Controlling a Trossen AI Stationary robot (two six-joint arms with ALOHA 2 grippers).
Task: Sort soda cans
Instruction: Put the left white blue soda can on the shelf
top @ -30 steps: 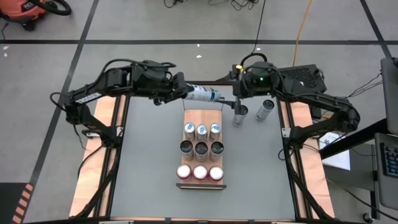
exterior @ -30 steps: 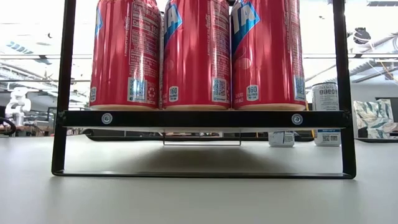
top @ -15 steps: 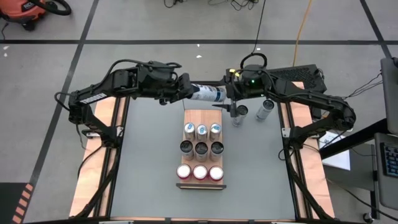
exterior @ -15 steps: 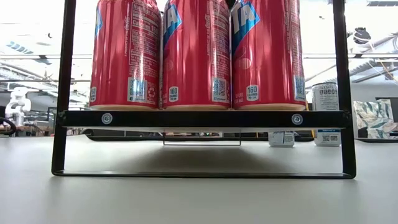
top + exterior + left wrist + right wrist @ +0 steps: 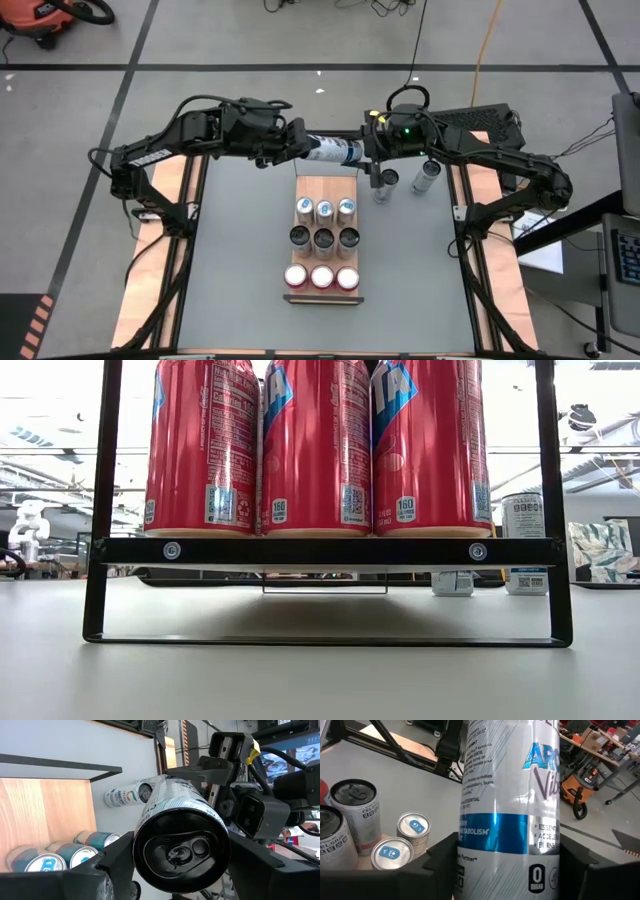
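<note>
both grippers meet at upper centre of the high view over a silver-grey can (image 5: 330,151) held sideways in the air above the wooden tray (image 5: 322,186). left gripper (image 5: 300,148) pinches the can's one end, right gripper (image 5: 368,152) has its fingers around the other end, contact unclear. tray holds three blue-top cans (image 5: 324,208), three dark-top cans (image 5: 324,238), three red cans (image 5: 321,276). two more grey cans (image 5: 405,180) stand on the table right of the tray.

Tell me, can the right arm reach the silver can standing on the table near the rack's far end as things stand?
Probably not at once. The right gripper is closed around the can that the left gripper also holds. The standing can is close and uncovered, so the way looks free afterwards.
</note>
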